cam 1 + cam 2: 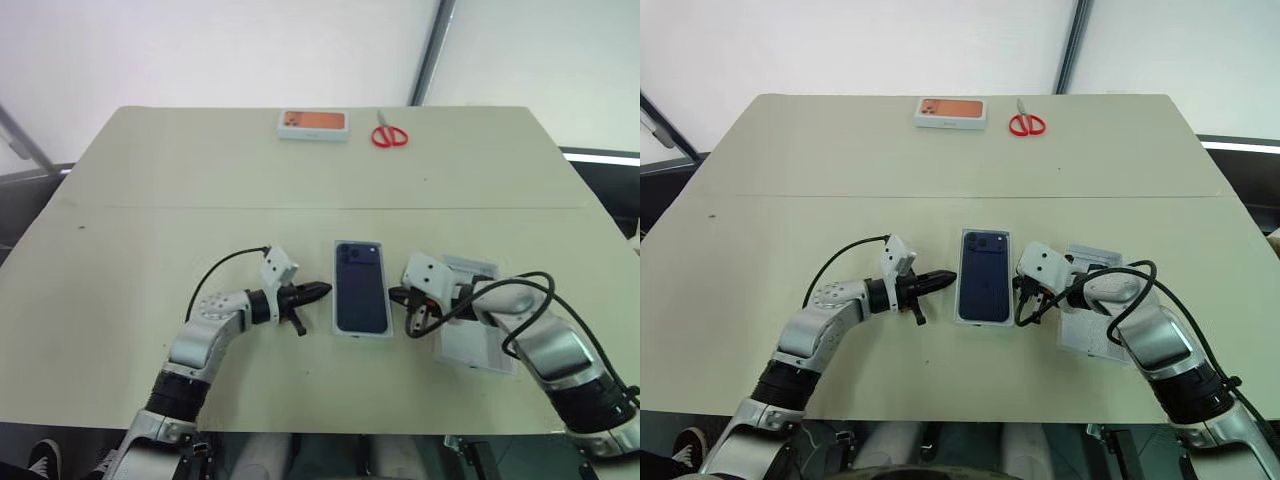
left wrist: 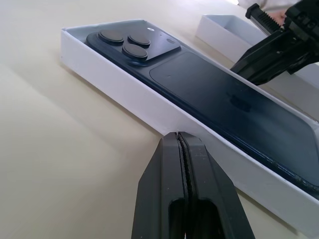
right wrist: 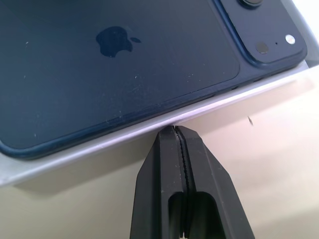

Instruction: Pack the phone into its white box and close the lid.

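Both pincers, left (image 1: 318, 292) and right (image 1: 398, 295), are closed and empty, flanking the box (image 1: 337, 322) on the tabletop (image 1: 150, 200), apparently to square it, with the phone (image 1: 360, 288) already inside and the lid (image 1: 470, 345) beside it.

Far up the beige table (image 1: 180, 170): white box with orange picture (image 1: 313, 124), red-handled scissors (image 1: 389, 134) just right of it.

The right arm (image 1: 520, 320) covers a big part of the lid (image 1: 470, 345), and the white box (image 2: 149, 107) is cut off by the left wrist view's edge.
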Robot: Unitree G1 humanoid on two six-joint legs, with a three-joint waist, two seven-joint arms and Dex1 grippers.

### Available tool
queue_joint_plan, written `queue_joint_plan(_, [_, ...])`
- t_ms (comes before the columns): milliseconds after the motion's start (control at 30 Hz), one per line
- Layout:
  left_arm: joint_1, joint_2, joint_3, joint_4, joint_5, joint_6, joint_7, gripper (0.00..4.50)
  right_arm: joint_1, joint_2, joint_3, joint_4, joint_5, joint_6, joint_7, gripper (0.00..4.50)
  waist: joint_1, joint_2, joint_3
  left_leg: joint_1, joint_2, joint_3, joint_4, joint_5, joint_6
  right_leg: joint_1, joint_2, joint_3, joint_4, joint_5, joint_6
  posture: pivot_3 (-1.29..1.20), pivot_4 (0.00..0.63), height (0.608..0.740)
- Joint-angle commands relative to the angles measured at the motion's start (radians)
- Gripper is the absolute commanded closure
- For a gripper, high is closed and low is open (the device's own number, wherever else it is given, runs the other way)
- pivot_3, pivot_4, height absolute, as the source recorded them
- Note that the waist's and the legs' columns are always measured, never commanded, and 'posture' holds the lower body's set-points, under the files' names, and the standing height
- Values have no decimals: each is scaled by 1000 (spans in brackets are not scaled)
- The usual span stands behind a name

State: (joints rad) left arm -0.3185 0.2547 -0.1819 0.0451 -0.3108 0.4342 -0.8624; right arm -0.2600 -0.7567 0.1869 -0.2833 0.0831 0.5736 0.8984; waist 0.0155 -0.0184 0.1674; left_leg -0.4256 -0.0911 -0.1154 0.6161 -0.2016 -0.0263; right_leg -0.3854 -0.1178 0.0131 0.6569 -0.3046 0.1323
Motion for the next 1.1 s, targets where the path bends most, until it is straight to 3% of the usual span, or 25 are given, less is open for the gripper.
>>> queue_joint_plan(33, [-36,-47,-63,5,3,-4,-14,4447,32,-22,-17,-44,13,1,10,4500,2,0,0,0,0,0,0,0,0,0,0,0,0,0,0,0,150,740])
queue_joint_plan(700, [-102,-141,-124,91,48,-40,-53,4447,150,-125,-110,-51,25,-10,28,4500,22,0,0,0,0,-1,3,-1,1,4,0,-2,-2,0,0,0,150,740])
queue_joint_plan(1100, [-112,-145,-120,104,53,-46,-62,4447,230,-156,-153,-65,44,-36,30,4500,25,0,0,0,0,-1,6,-2,3,6,0,-3,-3,0,1,0,150,740])
